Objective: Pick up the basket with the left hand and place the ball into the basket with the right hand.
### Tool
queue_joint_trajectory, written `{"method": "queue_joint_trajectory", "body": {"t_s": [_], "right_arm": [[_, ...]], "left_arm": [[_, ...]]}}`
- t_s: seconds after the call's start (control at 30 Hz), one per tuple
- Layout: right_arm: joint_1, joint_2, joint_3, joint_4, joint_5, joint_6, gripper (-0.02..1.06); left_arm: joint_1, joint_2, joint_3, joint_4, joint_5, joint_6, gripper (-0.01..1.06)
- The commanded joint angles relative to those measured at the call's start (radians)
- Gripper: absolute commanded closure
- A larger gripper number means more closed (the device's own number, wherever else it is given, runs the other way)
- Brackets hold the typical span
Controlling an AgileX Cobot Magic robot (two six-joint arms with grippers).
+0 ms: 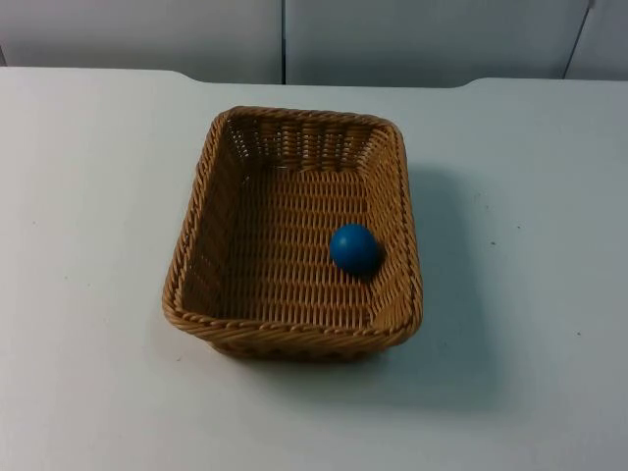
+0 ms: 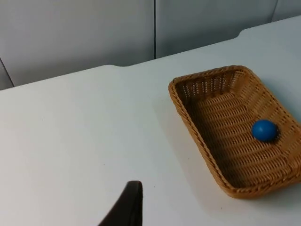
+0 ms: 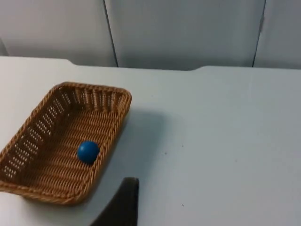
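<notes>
A brown wicker basket [image 1: 294, 334] rests flat on the white table, near the middle. A blue ball [image 1: 353, 248] lies inside it against the right wall. From the left wrist view, the basket [image 2: 207, 74] and ball [image 2: 264, 130] lie well off from my left gripper [image 2: 128, 207], which hangs over bare table and holds nothing I can see. My right gripper [image 3: 123, 202] is also back from the basket [image 3: 94, 87], on its right side, with the ball [image 3: 88, 152] beyond the near wall. Neither gripper touches anything.
The white table [image 1: 530, 196] runs back to the grey partition wall [image 1: 294, 39]. Bare table surrounds the basket on all sides.
</notes>
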Motion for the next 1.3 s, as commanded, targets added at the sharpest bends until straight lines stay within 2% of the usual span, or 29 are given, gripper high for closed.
{"method": "queue_joint_trajectory", "body": {"t_s": [0.0,0.23,0.37,0.5,0.6,0.7,0.8,0.9,1.0,1.07,1.27], "right_arm": [[0.001,-0.039,0.032,0.002,0.020,-0.013,0.00],[0.001,-0.204,0.116,0.006,0.071,-0.020,0.00],[0.001,-0.204,0.143,0.022,0.116,-0.054,0.00],[0.001,-0.204,0.160,0.060,0.126,-0.089,0.00],[0.001,-0.204,0.160,0.058,0.134,-0.098,0.00],[0.001,-0.204,0.160,0.054,0.140,-0.098,0.00],[0.001,-0.204,0.160,0.047,0.141,-0.098,0.00],[0.001,-0.204,0.160,0.045,0.073,-0.094,0.00],[0.001,-0.204,0.170,0.029,0.048,-0.082,0.00],[0.001,-0.204,0.223,0.029,0.067,-0.071,0.00],[0.001,-0.204,0.218,0.029,0.065,-0.071,0.00]], "left_arm": [[-0.006,-0.042,0.035,-0.013,-0.015,0.000,0.09],[-0.006,-0.212,0.152,-0.018,0.046,0.023,0.09],[-0.006,-0.269,0.210,-0.024,0.059,0.028,0.09],[-0.006,-0.306,0.210,-0.047,0.060,0.065,0.09],[-0.006,-0.318,0.210,-0.047,0.086,0.068,0.09],[-0.006,-0.318,0.228,-0.060,0.160,0.068,0.09],[-0.006,-0.318,0.228,-0.063,0.147,0.073,0.09],[-0.006,-0.318,0.228,-0.063,0.147,0.073,0.09],[-0.006,-0.318,0.228,-0.063,0.147,0.073,0.09],[-0.006,-0.318,0.236,-0.052,0.154,0.071,0.09],[-0.006,-0.320,0.236,-0.049,0.154,0.069,0.09]]}}
